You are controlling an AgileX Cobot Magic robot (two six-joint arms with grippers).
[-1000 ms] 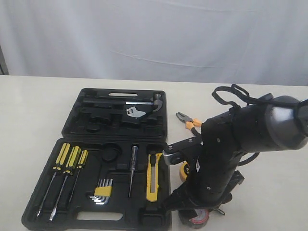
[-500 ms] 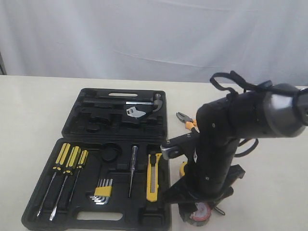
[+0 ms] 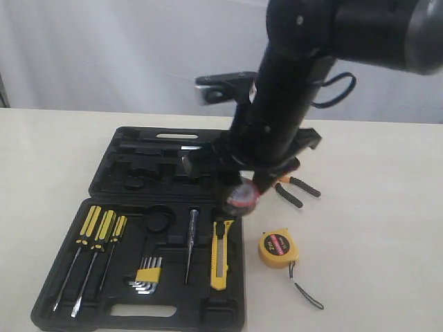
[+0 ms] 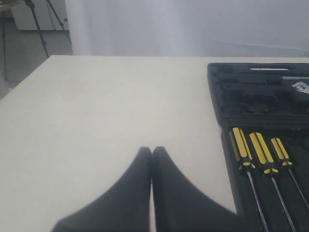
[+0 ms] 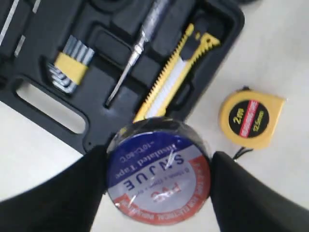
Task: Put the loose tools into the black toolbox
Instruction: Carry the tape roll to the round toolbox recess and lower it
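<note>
My right gripper (image 3: 242, 195) hangs in the air, shut on the dark tape roll (image 3: 241, 194) with a white, blue and red label (image 5: 159, 176). It hovers over the right edge of the open black toolbox (image 3: 118, 173). The yellow-black utility knife (image 3: 221, 254) lies in a recess of the lower half (image 5: 96, 121). The yellow tape measure (image 3: 278, 249) sits on the table just right of the box. The pliers (image 3: 299, 187) lie behind it, partly hidden by the arm. My left gripper (image 4: 152, 151) is shut on nothing, well above bare table left of the toolbox (image 4: 251, 111).
Three yellow-black screwdrivers (image 3: 97, 238), the clipped hex keys (image 3: 147, 272) and a slim tester screwdriver (image 3: 192, 242) lie in the lower half. The tape measure's black cord (image 3: 304, 290) trails toward the table's front edge. A white curtain hangs behind the table.
The right arm has risen from the table at the front right and swung left toward the toolbox, carrying the tape roll. The tape measure and pliers now show.
</note>
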